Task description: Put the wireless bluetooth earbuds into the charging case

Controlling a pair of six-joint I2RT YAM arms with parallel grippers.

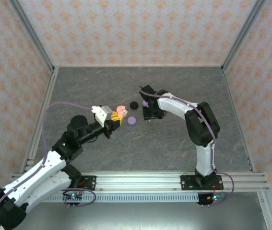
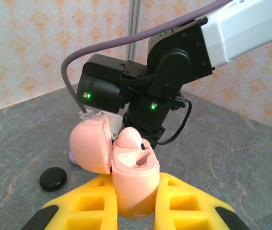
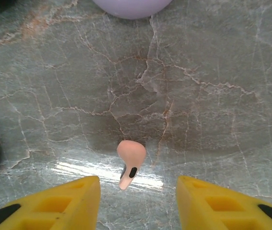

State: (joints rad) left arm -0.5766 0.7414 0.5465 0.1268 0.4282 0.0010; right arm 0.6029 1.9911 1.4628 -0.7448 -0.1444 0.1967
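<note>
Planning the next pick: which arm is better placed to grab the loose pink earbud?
Right. The right fingers are open, with the pink earbud lying on the table at the gap between their tips. The left fingers are shut on the open pink charging case, so that arm is busy.

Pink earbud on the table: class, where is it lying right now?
In the right wrist view, the pink earbud lies on the marbled table, centred just ahead of the open right gripper.
</note>
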